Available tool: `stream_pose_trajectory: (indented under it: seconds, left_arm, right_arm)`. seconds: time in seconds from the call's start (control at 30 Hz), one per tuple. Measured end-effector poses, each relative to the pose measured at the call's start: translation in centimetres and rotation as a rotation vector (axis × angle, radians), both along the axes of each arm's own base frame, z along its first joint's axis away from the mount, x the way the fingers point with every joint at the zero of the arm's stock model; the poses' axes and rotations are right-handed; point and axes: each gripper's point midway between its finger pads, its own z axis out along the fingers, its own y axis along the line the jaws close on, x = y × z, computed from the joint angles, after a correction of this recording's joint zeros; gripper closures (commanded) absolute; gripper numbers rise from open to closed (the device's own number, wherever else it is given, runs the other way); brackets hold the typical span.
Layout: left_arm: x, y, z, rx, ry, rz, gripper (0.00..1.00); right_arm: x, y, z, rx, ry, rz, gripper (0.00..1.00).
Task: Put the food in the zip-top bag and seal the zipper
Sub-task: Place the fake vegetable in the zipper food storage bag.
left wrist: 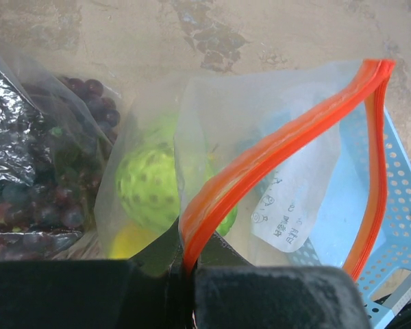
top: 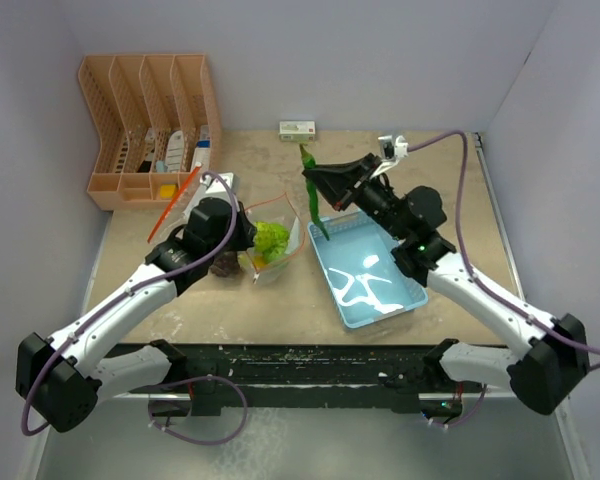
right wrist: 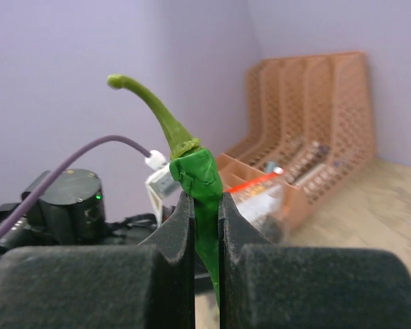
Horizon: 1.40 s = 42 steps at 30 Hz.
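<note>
My left gripper (left wrist: 185,271) is shut on the orange zipper rim (left wrist: 274,157) of the clear zip-top bag (top: 277,243), whose mouth gapes toward the basket. Through the plastic show a bumpy lime-green fruit (left wrist: 147,181), something yellow (left wrist: 127,241) below it and dark grapes (left wrist: 48,185) at the left. In the top view the green fruit (top: 271,240) and the grapes (top: 223,265) lie by my left gripper (top: 242,245). My right gripper (right wrist: 205,205) is shut on a long green vegetable (right wrist: 204,171), stem up. It hangs in the air, between the bag and the basket, from that gripper (top: 316,182).
A light-blue plastic basket (top: 398,300) stands right of the bag, under my right arm; its perforated wall (left wrist: 397,205) shows in the left wrist view. An orange file rack (top: 150,120) fills the back left corner. A small box (top: 297,128) lies at the back wall, an orange stick (top: 170,207) near the rack.
</note>
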Motion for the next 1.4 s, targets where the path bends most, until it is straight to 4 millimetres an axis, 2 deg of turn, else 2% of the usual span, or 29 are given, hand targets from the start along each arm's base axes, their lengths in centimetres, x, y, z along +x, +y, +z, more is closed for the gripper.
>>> stream_pose_trajectory:
  seconds: [0.17, 0.33, 0.47, 0.6, 0.77, 0.9, 1.0, 1.2, 1.3, 1.4]
  left_arm:
    - [0.2, -0.2, 0.6, -0.008, -0.007, -0.005, 1.00]
    - [0.2, -0.6, 0.4, -0.010, 0.004, -0.017, 1.00]
    - [0.2, -0.8, 0.2, -0.013, 0.011, -0.022, 1.00]
    - [0.2, -0.9, 0.3, -0.021, 0.012, -0.022, 1.00]
    - [0.1, -1.1, 0.3, -0.034, 0.019, -0.032, 1.00]
    - [-0.1, -1.4, 0.5, -0.047, 0.022, -0.043, 1.00]
    - [-0.3, -1.6, 0.7, -0.063, 0.022, -0.056, 1.00]
    - [-0.7, -1.9, 1.0, -0.079, 0.028, -0.072, 1.00]
    - [-0.7, -1.8, 1.1, -0.080, 0.026, -0.071, 1.00]
    - [-0.6, -1.7, 1.0, -0.076, 0.024, -0.064, 1.00]
  right_arm:
    - [-0.7, 3.6, 1.2, 0.110, -0.085, 0.112, 1.00]
    - [-1.7, 5.1, 2.9, 0.223, -0.151, 0.164, 1.00]
    - [-1.7, 6.0, 3.1, 0.294, -0.156, 0.189, 1.00]
    - [-1.5, 7.3, 1.7, 0.325, -0.127, 0.210, 1.00]
    - [-1.9, 9.0, -1.5, 0.277, -0.096, 0.188, 1.00]
    - [-1.6, 9.3, -2.0, 0.238, -0.142, 0.126, 1.00]
    - [-0.5, 9.1, -2.7, 0.203, -0.183, 0.052, 1.00]
    - [2.0, 9.4, -6.0, 0.091, -0.195, -0.061, 1.00]
    - [1.9, 9.2, -6.2, 0.085, -0.184, -0.064, 1.00]
    - [1.4, 8.9, -5.4, 0.108, -0.164, -0.045, 1.00]
